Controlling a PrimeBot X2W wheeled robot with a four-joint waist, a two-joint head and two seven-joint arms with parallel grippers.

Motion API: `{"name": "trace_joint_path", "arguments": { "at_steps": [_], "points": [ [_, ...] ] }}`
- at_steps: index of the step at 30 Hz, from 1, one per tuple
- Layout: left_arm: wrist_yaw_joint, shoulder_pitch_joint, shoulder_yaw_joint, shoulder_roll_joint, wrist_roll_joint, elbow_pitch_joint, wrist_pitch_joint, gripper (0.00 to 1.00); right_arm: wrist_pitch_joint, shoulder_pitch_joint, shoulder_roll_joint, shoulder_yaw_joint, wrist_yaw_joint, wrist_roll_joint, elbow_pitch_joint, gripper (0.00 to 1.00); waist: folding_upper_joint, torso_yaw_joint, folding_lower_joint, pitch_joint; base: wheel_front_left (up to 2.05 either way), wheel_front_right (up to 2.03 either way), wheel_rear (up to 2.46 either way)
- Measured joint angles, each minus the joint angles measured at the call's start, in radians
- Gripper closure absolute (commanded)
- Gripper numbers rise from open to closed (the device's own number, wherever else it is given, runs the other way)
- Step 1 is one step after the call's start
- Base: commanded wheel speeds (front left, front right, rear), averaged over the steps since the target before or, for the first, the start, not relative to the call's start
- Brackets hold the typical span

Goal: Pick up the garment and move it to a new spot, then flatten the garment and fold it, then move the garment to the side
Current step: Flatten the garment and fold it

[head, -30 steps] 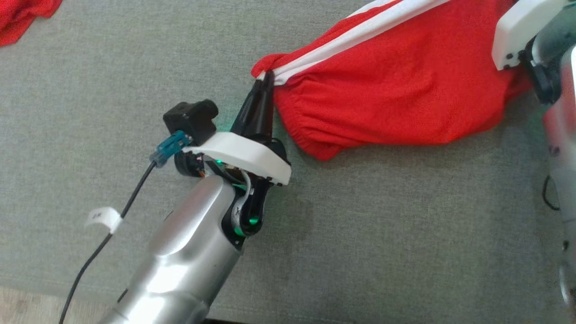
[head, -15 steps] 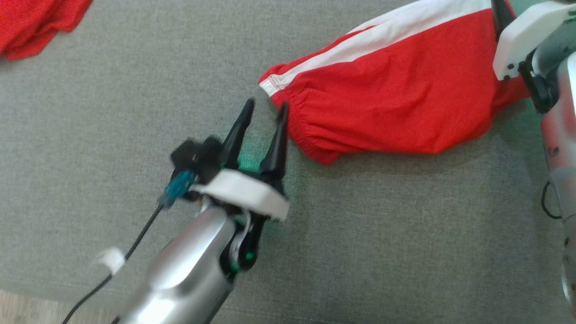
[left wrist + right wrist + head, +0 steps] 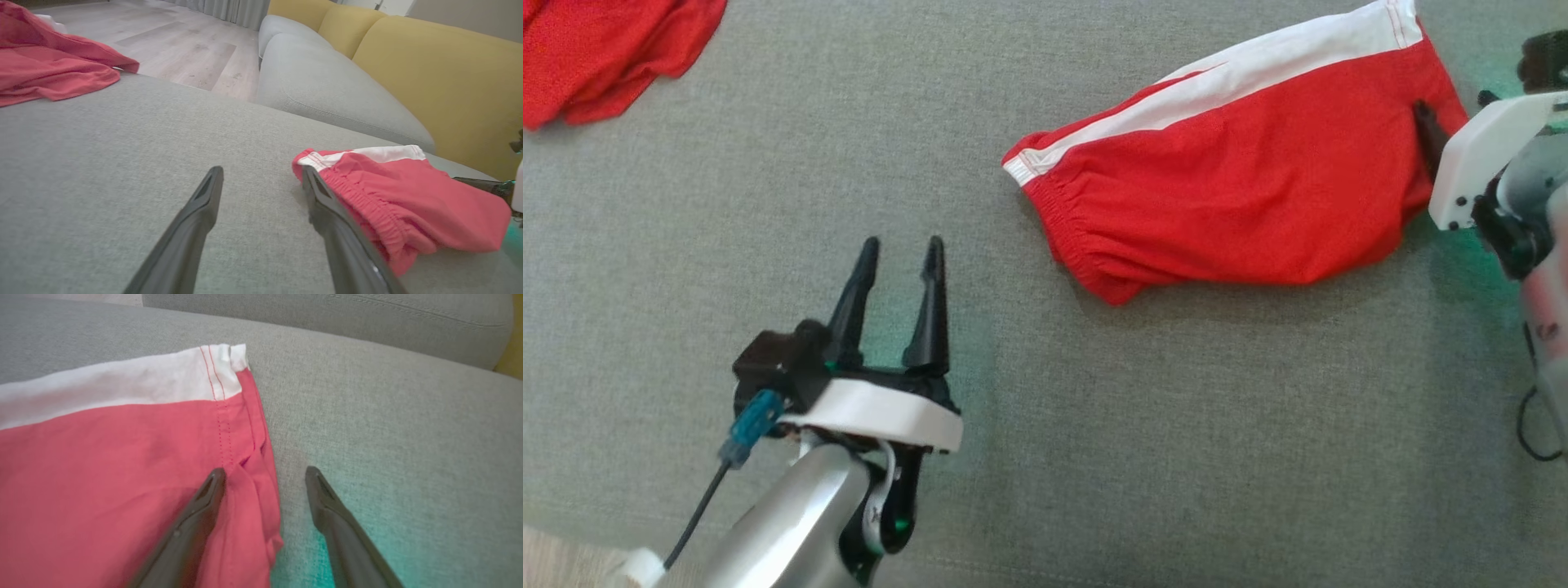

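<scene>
2 grippers wide open, red shorts [image 3: 1241, 188] lay on the grey sofa [image 3: 1176, 425], left gripper [image 3: 903, 242] hung over bare sofa to their left, right gripper [image 3: 265, 471] straddled their right hem.

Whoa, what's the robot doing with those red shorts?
It is tidying clothes on a grey sofa cushion. The red shorts with a white stripe lie flat there, and nothing grips them. The left jaws stand open over bare cushion, apart from the waistband end. The right jaws stand open at the other end, one finger over the cloth. Another red garment lies off in a corner.
</scene>
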Motion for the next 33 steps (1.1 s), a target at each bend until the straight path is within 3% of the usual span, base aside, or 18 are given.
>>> {"name": "trace_joint_path", "arguments": {
  "at_steps": [4, 6, 7, 8, 14, 23, 33],
  "points": [
    [0.017, 0.027, 0.017, 0.016, 0.000, -0.016, -0.007, 0.00, 0.026, 0.002, -0.019, 0.026, 0.000, 0.050, -0.015, 0.03, 0.0000, 0.003, 0.0001, -0.002, 0.00, 0.00, 0.00],
    [0.019, 0.038, 0.030, 0.020, 0.000, -0.024, -0.010, 0.00, 0.034, 0.007, -0.020, 0.041, 0.000, 0.065, -0.021, 0.64, 0.0000, 0.003, 0.0001, -0.008, 0.00, 0.00, 0.00],
    [0.021, 0.040, 0.032, 0.022, 0.000, -0.025, -0.011, 0.00, 0.034, 0.012, -0.020, 0.049, 0.000, 0.072, -0.024, 0.85, 0.0000, 0.003, 0.0001, -0.012, 0.00, 0.00, 0.00],
    [0.021, 0.040, 0.032, 0.022, 0.000, -0.025, -0.011, 0.00, 0.034, 0.012, -0.020, 0.049, 0.000, 0.072, -0.024, 1.00, 0.0000, 0.003, 0.0001, -0.012, 0.00, 0.00, 0.00],
    [0.026, 0.063, 0.034, 0.035, 0.015, -0.036, -0.022, 0.00, -0.035, 0.060, -0.012, 0.041, 0.000, 0.092, -0.031, 1.00, 0.0000, -0.012, 0.0002, -0.050, 0.00, 0.00, 0.00],
    [0.016, 0.120, 0.046, 0.053, 0.020, -0.058, -0.031, 0.00, -0.174, 0.185, 0.050, -0.059, 0.000, 0.128, -0.062, 1.00, 0.0000, -0.083, 0.0001, -0.153, 0.00, 0.00, 0.00],
    [0.027, 0.206, 0.045, 0.075, 0.016, -0.088, -0.030, 0.00, -0.235, 0.420, 0.114, -0.190, 0.000, 0.032, -0.197, 1.00, 0.0000, -0.200, -0.0001, -0.247, 0.00, 0.00, 0.00]
  ]
}}
